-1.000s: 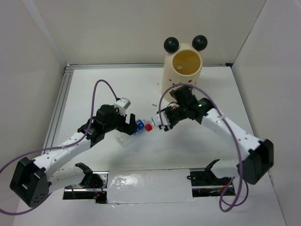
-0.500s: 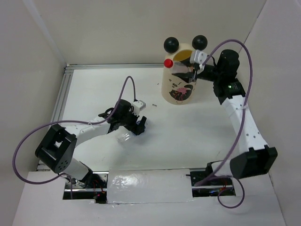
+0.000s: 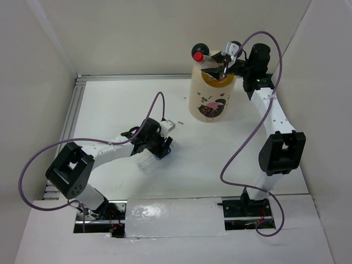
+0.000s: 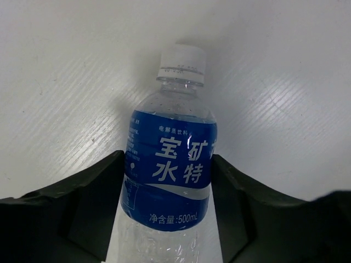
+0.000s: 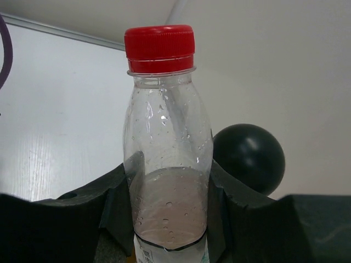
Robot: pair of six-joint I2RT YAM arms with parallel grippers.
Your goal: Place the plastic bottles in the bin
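Holds red-capped bottle (image 5: pixel 167 137) over the far bin (image 3: pixel 212 107) in right gripper (image 5: pixel 167 205), jaws clamped on it; pinches blue-labelled bottle (image 4: pixel 174 129), lying on tabletop (image 3: pixel 118 104), in left gripper (image 4: pixel 167 186)

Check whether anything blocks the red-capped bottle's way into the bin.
Nothing visible does. The right gripper holds the red-capped bottle just above the rim of the bin, by a black ear; the yellow mouth below looks open.

Bases of blue-label bottle (image 4: pixel 170 181) and red-capped bottle (image 5: pixel 164 164), below the wrist views' edges.
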